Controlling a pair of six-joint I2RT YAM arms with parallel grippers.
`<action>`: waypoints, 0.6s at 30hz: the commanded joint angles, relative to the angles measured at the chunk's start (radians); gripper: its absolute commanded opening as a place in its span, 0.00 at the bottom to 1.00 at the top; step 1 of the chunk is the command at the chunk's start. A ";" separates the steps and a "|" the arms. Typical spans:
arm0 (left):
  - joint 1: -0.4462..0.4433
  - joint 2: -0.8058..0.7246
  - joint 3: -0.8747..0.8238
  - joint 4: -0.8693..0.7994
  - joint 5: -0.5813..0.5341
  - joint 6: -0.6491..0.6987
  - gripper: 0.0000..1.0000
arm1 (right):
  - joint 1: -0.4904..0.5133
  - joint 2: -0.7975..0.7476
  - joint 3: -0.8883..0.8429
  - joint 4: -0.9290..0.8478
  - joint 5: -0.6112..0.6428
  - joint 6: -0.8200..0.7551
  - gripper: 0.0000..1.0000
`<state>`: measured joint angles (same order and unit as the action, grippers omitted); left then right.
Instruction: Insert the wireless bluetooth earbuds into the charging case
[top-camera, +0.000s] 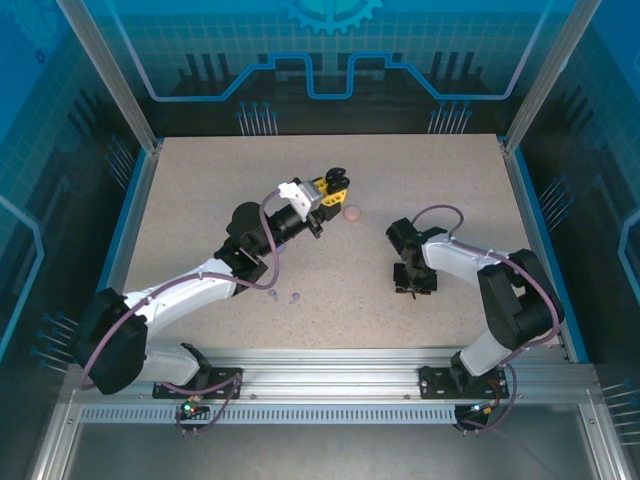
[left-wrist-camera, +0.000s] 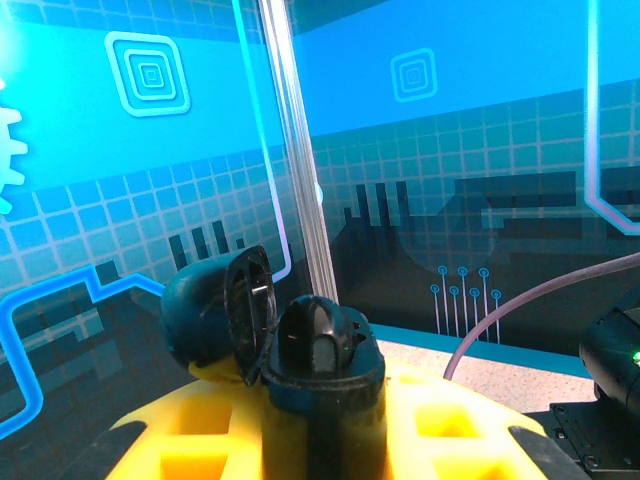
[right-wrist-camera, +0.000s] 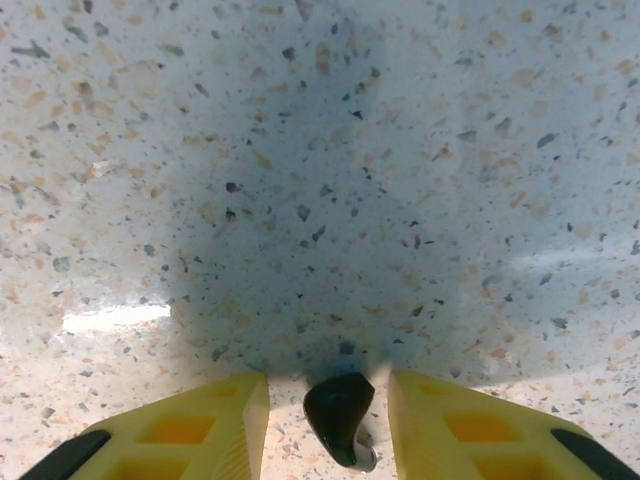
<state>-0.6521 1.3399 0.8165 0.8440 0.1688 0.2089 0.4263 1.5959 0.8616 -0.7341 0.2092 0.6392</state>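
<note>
My left gripper (top-camera: 330, 187) is raised over the middle of the table, shut on a black charging case (left-wrist-camera: 322, 375). The case stands upright between the yellow fingers (left-wrist-camera: 190, 440), and its lid (left-wrist-camera: 245, 310) is swung open to the left. One black earbud (left-wrist-camera: 325, 340) sits in it. My right gripper (top-camera: 413, 285) points straight down at the table, to the right of centre. A loose black earbud (right-wrist-camera: 338, 415) lies on the table between its fingers (right-wrist-camera: 225, 415). In the right wrist view the right gripper (right-wrist-camera: 328, 378) is open, with a gap on each side of the bud.
A small pink round thing (top-camera: 352, 212) lies on the table just right of the left gripper. Two tiny lilac earbuds (top-camera: 284, 296) lie near the front, beside the left arm. Metal posts and blue walls ring the speckled table (top-camera: 200, 200).
</note>
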 joint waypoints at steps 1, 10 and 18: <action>-0.007 -0.001 0.020 0.045 -0.012 -0.014 0.00 | 0.010 0.028 0.012 -0.018 0.028 -0.012 0.36; -0.007 0.001 0.024 0.046 -0.011 -0.015 0.00 | 0.008 0.028 0.011 -0.024 0.038 -0.013 0.29; -0.007 -0.001 0.026 0.043 -0.007 -0.022 0.00 | 0.008 0.013 0.007 -0.039 0.045 -0.013 0.22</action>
<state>-0.6521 1.3403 0.8165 0.8440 0.1688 0.2081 0.4324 1.6047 0.8719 -0.7372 0.2020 0.6270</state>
